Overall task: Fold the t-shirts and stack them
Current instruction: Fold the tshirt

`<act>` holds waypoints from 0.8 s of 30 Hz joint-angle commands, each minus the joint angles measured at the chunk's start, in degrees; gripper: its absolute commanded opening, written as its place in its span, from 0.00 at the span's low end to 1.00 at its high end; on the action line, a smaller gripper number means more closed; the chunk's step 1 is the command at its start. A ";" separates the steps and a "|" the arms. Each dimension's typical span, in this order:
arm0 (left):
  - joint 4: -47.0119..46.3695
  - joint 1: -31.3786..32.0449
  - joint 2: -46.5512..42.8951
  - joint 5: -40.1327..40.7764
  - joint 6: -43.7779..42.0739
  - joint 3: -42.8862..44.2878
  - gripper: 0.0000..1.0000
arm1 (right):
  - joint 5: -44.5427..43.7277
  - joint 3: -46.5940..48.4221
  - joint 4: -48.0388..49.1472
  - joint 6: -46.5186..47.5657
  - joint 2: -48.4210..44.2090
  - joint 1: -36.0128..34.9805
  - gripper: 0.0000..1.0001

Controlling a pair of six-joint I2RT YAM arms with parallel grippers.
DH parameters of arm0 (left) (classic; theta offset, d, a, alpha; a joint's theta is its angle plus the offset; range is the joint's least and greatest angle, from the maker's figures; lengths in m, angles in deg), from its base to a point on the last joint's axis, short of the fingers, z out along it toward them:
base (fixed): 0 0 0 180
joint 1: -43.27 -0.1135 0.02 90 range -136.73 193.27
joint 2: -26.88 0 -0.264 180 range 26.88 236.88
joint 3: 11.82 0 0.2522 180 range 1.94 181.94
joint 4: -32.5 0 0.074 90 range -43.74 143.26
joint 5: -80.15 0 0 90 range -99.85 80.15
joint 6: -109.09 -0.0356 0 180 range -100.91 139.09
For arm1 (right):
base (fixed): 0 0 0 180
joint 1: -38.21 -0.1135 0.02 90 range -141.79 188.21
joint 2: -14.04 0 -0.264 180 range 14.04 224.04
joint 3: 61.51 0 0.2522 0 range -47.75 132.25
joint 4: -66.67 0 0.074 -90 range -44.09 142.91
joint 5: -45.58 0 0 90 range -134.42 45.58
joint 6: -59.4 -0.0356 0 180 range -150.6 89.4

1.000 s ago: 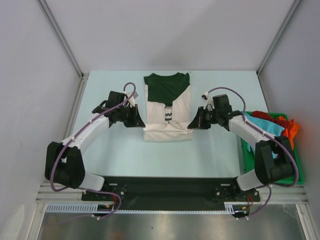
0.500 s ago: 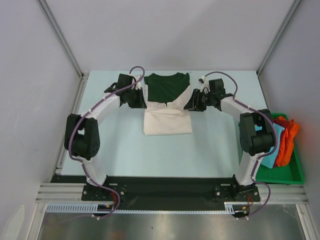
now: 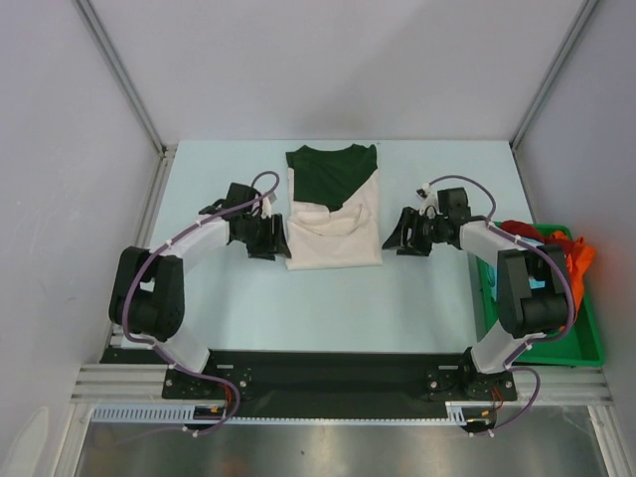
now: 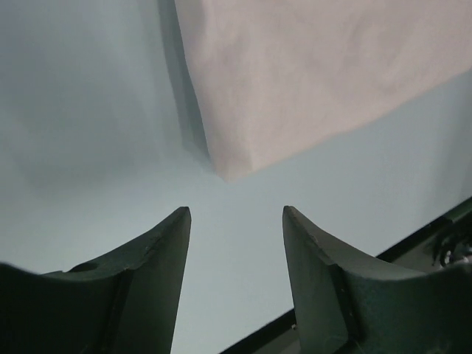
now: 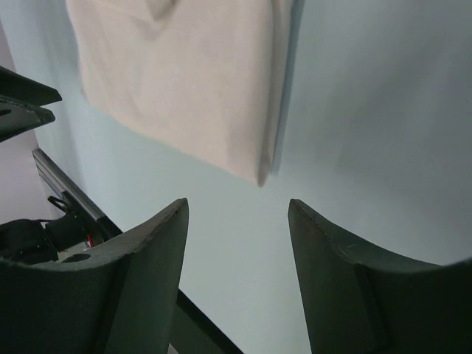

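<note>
The cream t-shirt [image 3: 333,243] is lying folded on the table [image 3: 229,293], long axis near-to-far, with a green upper part [image 3: 333,171], whose collar is pointing away. The left gripper [image 3: 281,238] and right gripper [image 3: 390,241] are flanking it, spread and empty.

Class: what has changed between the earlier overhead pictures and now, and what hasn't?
The left hand and right hand folded the cream t-shirt away from the bases, over its print, let go and drew back sideways, open. The dark green upper part and the bin stayed put.
</note>
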 commanded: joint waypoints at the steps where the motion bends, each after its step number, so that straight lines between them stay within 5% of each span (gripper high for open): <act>1: -1.98 -0.83 -3.03 -8.60 2.93 -4.33 0.59 | 2.49 -2.62 0.73 -0.81 -0.68 -0.60 0.61; 13: -4.45 -1.36 4.43 -9.84 4.34 -2.16 0.59 | 3.11 -3.85 5.56 -4.59 4.50 -1.65 0.60; 24: -3.39 -1.53 10.23 -10.98 3.90 0.31 0.50 | 2.93 -3.77 7.59 -6.70 8.02 -2.88 0.58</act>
